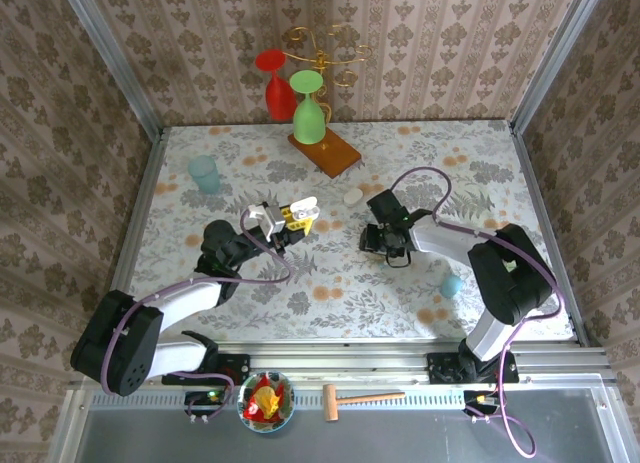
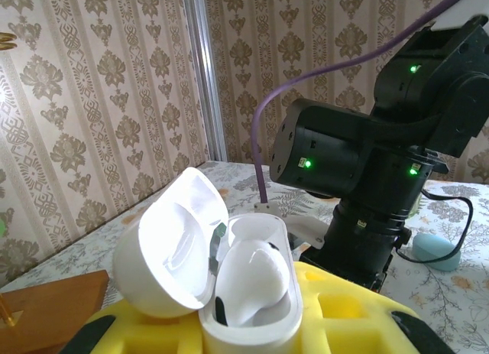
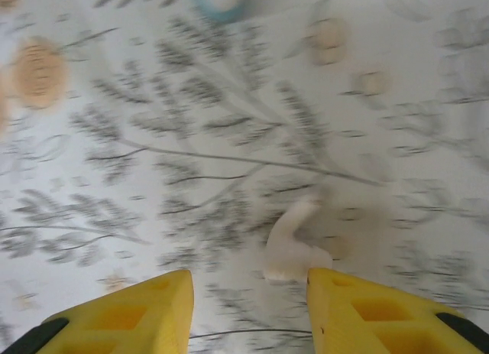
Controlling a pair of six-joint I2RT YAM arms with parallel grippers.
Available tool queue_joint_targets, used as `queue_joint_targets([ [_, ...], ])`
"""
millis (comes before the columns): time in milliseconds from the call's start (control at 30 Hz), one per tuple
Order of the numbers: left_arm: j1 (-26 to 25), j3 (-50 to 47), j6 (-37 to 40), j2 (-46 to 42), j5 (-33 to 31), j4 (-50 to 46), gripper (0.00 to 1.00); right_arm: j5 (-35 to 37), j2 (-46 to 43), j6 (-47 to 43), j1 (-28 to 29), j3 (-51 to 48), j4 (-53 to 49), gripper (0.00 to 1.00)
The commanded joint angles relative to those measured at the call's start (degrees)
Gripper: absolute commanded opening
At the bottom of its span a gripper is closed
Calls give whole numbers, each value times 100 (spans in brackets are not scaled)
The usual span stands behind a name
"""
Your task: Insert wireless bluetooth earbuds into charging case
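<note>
My left gripper [image 1: 297, 219] is shut on the white charging case [image 2: 248, 293], held up off the table between its yellow fingers [image 2: 344, 300]. The case's lid [image 2: 172, 251] is swung open to the left. One white earbud [image 2: 256, 281] sits in the case, its stem down in a slot. Another earbud [image 3: 293, 245] lies on the flowered tablecloth, in front of the tip of my right gripper's right finger [image 3: 367, 308]. My right gripper [image 3: 248, 281] is open and low over the cloth, near the table's middle [image 1: 390, 248], with nothing between its fingers.
A small rounded white object [image 1: 353, 196] lies between the two grippers, farther back. A pale blue cup [image 1: 204, 173] stands at back left. Red [image 1: 274, 83] and green [image 1: 308, 118] glasses hang from a gold rack on a wooden base [image 1: 326, 154]. A small blue object [image 1: 452, 284] lies near the right arm.
</note>
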Motion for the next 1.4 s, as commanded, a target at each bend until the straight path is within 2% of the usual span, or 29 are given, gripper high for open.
queue_joint_targets([
  [0,33,142,95,23,-9,82,1,-451,161,328,63,72,356,42],
  [200,31,140,94,17,-26,77,1,-194,393,200,29,143,249,42],
  [333,33,144,102,34,-31,53,1,-437,388,-117,32,266,202,42],
  [467,29,138,111,52,-36,50,1,-636,0,-551,24,178,347,43],
  [600,28,144,102,61,-23,62,1,-207,-165,-981,-78,306,81,46],
  [800,8,137,5,139,9,228,1,336,301,-1265,-403,543,31,53],
  [933,-19,110,-18,114,2,230,1,375,600,-1485,-525,666,-141,54],
  [1067,-27,102,15,70,-24,140,1,-33,622,-1479,-540,595,-223,54],
  [1233,-27,118,79,128,-52,118,1,-463,378,-878,-514,113,-54,53],
  [1367,-36,157,52,209,-24,179,1,-370,130,-781,-388,26,-184,51],
])
